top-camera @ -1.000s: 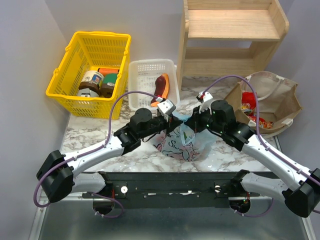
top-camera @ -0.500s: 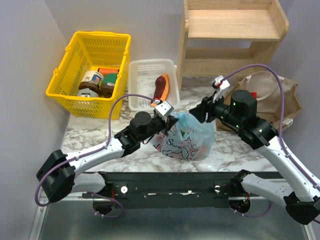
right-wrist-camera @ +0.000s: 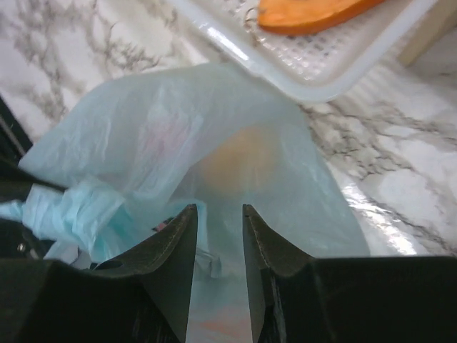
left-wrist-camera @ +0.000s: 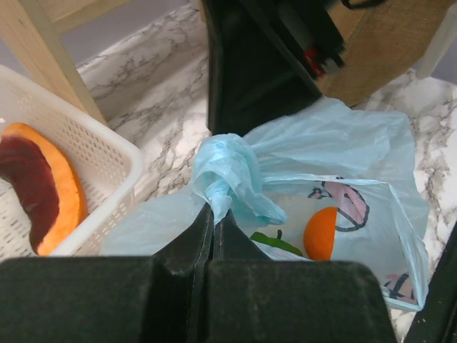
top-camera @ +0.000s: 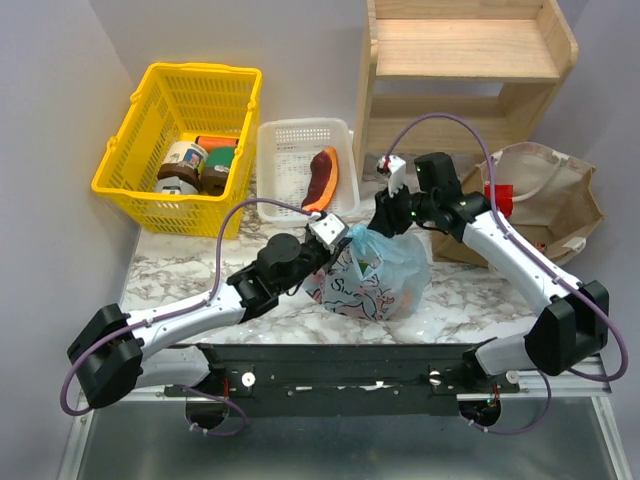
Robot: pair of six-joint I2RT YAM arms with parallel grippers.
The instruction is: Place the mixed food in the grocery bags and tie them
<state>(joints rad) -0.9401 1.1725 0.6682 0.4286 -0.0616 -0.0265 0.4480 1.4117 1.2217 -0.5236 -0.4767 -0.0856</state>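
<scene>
The light-blue printed grocery bag (top-camera: 378, 272) sits on the marble table between the arms, its top bunched into a twisted knot (left-wrist-camera: 225, 168). My left gripper (top-camera: 338, 244) is shut on that twisted plastic (left-wrist-camera: 213, 209). An orange fruit (left-wrist-camera: 321, 232) and a green one (left-wrist-camera: 275, 243) show through the bag. My right gripper (top-camera: 384, 222) is open just over the bag's far side, its jaws (right-wrist-camera: 218, 209) apart with only bag film (right-wrist-camera: 235, 143) below. The tan-brown bag (top-camera: 555, 205) stands at the right with red packets (top-camera: 497, 197) inside.
A yellow mesh basket (top-camera: 150, 110) with jars is at the back left. A white slotted tray (top-camera: 290, 140) with the purple-and-orange wedge (top-camera: 322, 175) stands behind the blue bag. A wooden shelf (top-camera: 460, 80) rises at the back right.
My right gripper let go of the bag top, swung out to the right, then came back over the bag's far side, open. My left gripper stays shut on the twisted top.
</scene>
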